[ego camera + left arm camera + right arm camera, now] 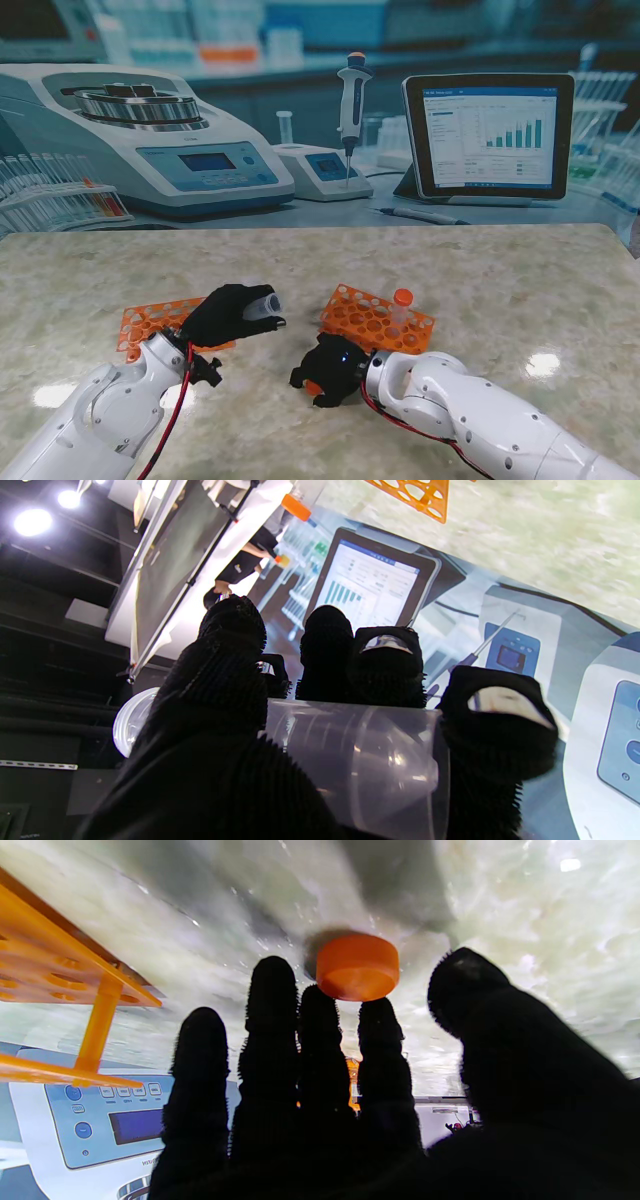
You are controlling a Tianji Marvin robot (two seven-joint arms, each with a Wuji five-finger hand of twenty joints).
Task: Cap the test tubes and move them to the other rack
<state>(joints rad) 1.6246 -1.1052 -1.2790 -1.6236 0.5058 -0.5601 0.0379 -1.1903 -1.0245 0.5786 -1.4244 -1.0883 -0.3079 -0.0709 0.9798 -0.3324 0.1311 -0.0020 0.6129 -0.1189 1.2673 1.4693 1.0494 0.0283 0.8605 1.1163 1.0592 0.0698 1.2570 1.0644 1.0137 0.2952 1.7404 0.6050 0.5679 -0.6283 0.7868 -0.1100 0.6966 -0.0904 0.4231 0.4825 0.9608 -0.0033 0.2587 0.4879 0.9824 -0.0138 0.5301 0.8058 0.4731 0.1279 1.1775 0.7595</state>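
From the stand's view, the left hand [232, 312] is raised over the marbled surface [480, 270], its fingers wrapped around a clear test tube [263, 304] lying roughly level, open mouth toward the right. Behind that hand sits an orange rack [150, 320]. To the right stands a second orange rack [375, 318] with one orange-capped tube [401, 305] upright in it. The right hand [328, 370] is low on the surface, just nearer to me than that rack.

The left wrist view shows the fingers [325, 650] curled over the uncapped tube [360, 760].

The right wrist view shows an orange cap [357, 966] on the surface at the fingertips [380, 1020]; the fingers are spread with the thumb apart, seemingly not yet gripping it.
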